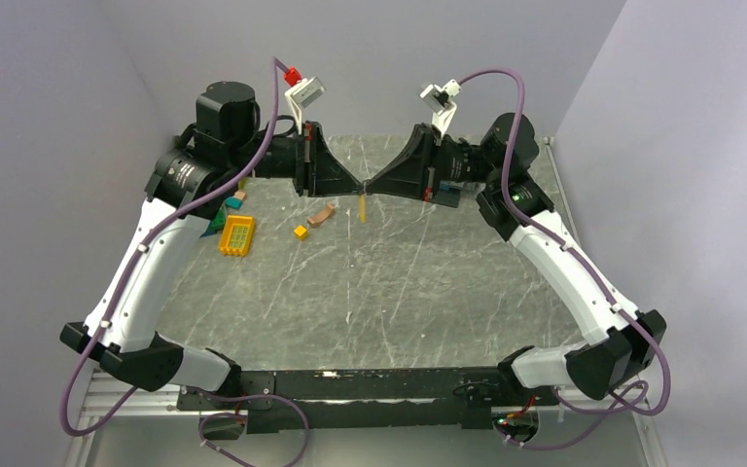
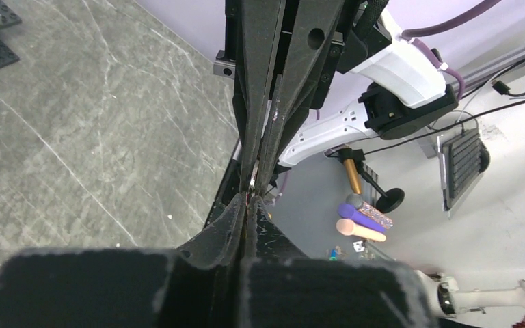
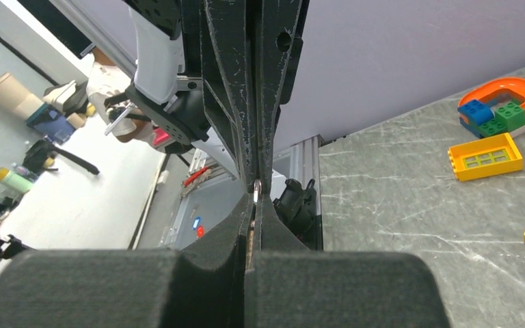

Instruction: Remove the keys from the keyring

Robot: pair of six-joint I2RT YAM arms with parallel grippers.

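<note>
My left gripper [image 1: 358,185] and right gripper [image 1: 368,187] meet tip to tip above the far middle of the table, both shut. A thin grey metal sliver of the keyring shows between the tips in the left wrist view [image 2: 253,179] and the right wrist view [image 3: 255,189]. The yellow key [image 1: 361,206] hangs straight down below the meeting point. In the left wrist view my left gripper [image 2: 249,199] faces the right gripper's fingers [image 2: 273,82]. In the right wrist view my right gripper [image 3: 254,198] faces the left gripper's fingers [image 3: 229,82]. Most of the ring is hidden by the pads.
Toy blocks lie at the far left: an orange-yellow studded brick [image 1: 236,234], a small yellow cube [image 1: 301,232], a tan piece [image 1: 322,214] and a teal block [image 1: 219,219]. An orange horseshoe piece [image 3: 502,89] holds blue and green bricks. Grey walls close in on three sides.
</note>
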